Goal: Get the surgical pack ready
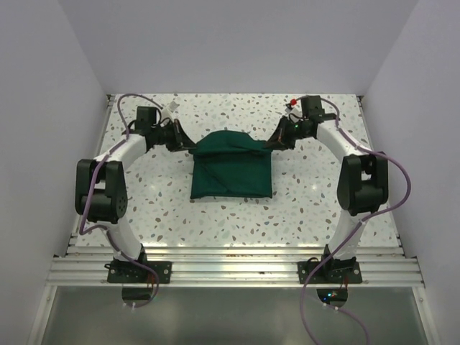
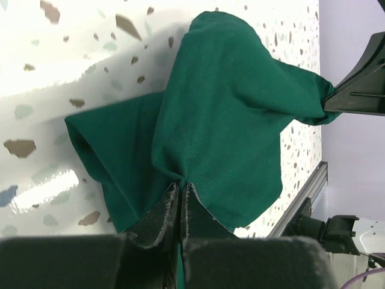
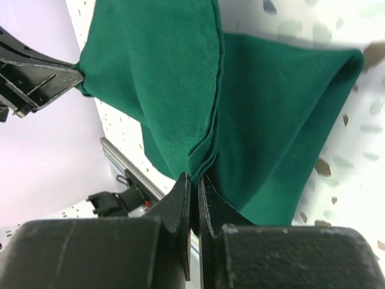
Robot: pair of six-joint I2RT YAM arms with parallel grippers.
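Dark green surgical pack [image 1: 231, 172] sits around the middle of the speckled terrazzo table [image 1: 144, 208], a bit toward the far side, right between the two grippers. The near part lies flat on the tabletop as a rough folded rectangle. The far edge is pulled up off the surface and humps up in the middle.

The left gripper [image 1: 188, 146] has the far-left corner of the pack and the right gripper [image 1: 272, 144] has the far-right corner. They come in from opposite sides, so the cloth is strung between them.

Left wrist view: jaws pinched tight on a bit of green fabric, with the cloth fanning out away from the fingertips [image 2: 171, 205]. You can see the other gripper's black tip at the right edge of that view, clamped on the opposite corner. There's a loose open fold on the left side of the cloth.

Right wrist view is the same deal: jaws closed on the fabric, and right at the fingertips [image 3: 180, 192] you can make out a few stacked layers of hem. Fabric is matte, plain weave.

Aluminium rail [image 1: 237, 262] runs along the near edge of the table where the arm bases are bolted down, with purple cables [image 1: 399, 187] looping off both arms.
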